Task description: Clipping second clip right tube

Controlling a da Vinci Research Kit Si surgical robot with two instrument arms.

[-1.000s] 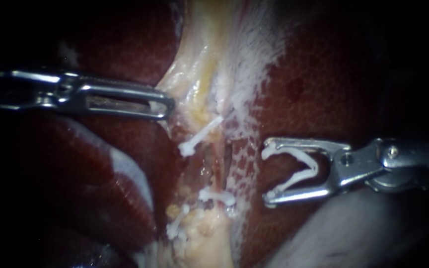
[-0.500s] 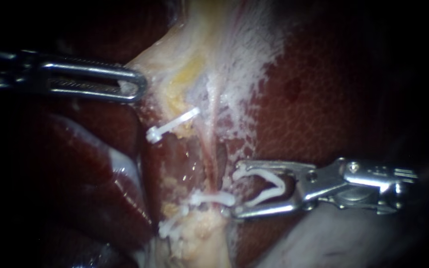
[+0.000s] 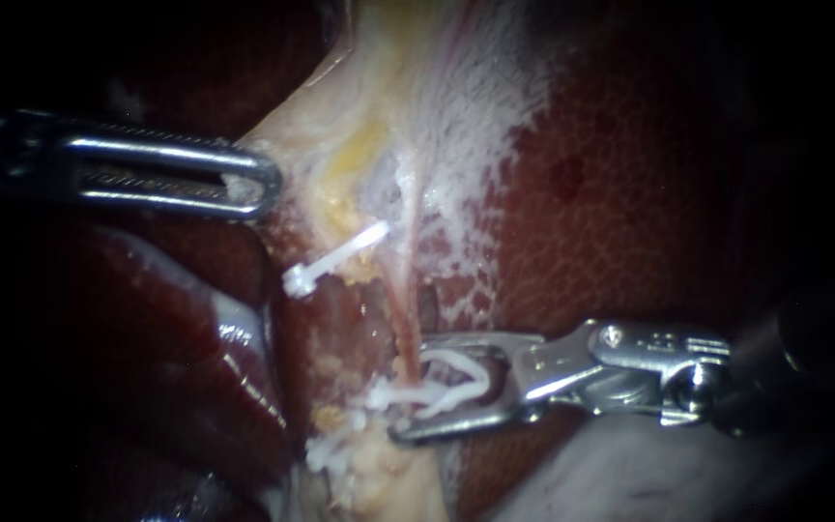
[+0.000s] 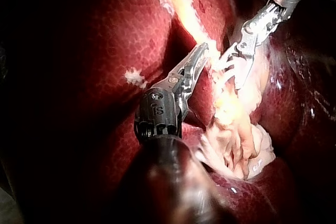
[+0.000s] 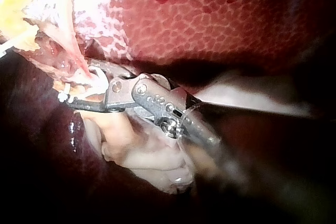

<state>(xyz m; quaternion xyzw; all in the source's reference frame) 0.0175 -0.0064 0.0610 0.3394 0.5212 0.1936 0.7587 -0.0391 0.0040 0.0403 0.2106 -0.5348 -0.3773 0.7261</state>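
The right instrument [image 3: 411, 387] comes in low from the right. Its end effector stands wide apart and carries a white loaded clip [image 3: 461, 379], held between its two halves with the legs spread. The clip's mouth is at the thin pink right tube [image 3: 400, 314], just beside a seated clip [image 3: 388, 394] already across that tube. I cannot tell whether the tube lies fully inside the mouth.

The left instrument [image 3: 261, 184] has its end effector closed on the edge of the pale tissue [image 3: 340, 126], which is drawn to the left so the tube is taut over the liver [image 3: 630, 193]. Another clip [image 3: 332, 257] sits farther up and to the left, well clear.

To place this one well, my judgement is:
- Advance until both clip legs show past the tube's left side.
- Hold the clip square across the tube, not slanted.
- Leave a sliver of bare tube between it and the seated clip (overlapping legs may not latch).
- Keep the left pull steady.
- Squeeze fully home in one slow closure.
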